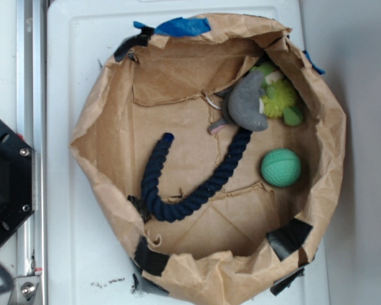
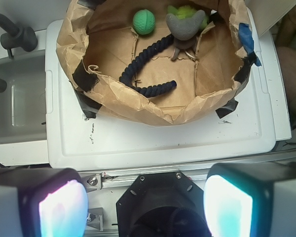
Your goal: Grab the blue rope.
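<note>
The blue rope (image 1: 190,181) is a thick dark navy twisted rope bent in a U, lying on the floor of a brown paper bin (image 1: 108,133). Its right end runs under a grey plush toy (image 1: 247,101). It also shows in the wrist view (image 2: 148,66), far ahead inside the bin. My gripper (image 2: 145,207) is open and empty, well back from the bin, above the black robot base. Its two pads (image 2: 63,210) are wide apart at the bottom of the wrist view. The gripper does not show in the exterior view.
A green ball (image 1: 280,167) lies right of the rope, and a yellow-green fuzzy toy (image 1: 279,95) sits beside the grey plush. Blue tape (image 1: 181,27) and black tape patch the bin's rim. The bin stands on a white board (image 2: 163,140). A grey sink (image 2: 15,103) lies left.
</note>
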`<action>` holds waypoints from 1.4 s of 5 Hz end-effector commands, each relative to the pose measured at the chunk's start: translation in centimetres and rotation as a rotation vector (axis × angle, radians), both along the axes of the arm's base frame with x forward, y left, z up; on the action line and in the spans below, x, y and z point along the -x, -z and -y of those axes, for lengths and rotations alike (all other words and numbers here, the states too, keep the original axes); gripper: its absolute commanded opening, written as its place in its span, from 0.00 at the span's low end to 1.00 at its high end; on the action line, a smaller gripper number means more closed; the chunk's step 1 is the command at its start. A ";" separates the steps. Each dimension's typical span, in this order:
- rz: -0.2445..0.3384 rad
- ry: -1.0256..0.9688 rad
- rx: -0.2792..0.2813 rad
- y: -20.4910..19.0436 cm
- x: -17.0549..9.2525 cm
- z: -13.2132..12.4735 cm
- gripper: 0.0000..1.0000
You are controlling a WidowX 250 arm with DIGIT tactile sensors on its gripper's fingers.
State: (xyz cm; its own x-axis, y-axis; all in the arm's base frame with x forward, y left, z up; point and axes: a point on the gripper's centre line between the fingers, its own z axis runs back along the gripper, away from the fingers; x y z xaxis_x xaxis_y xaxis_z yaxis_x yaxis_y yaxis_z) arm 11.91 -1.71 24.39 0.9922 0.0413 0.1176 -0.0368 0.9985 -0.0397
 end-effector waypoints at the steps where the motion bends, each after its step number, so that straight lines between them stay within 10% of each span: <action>1: 0.000 0.000 0.000 0.0 0.0 0.0 1.00; 4: -0.042 -0.083 0.074 3.7 -14.3 -0.4 1.00; 7: -0.099 -0.086 0.051 11.6 -14.2 -4.0 1.00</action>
State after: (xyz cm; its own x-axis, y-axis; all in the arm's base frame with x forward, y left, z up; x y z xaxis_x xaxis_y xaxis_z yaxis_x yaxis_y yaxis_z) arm 25.59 1.73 11.22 0.9906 0.1259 -0.0544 -0.1302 0.9877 -0.0866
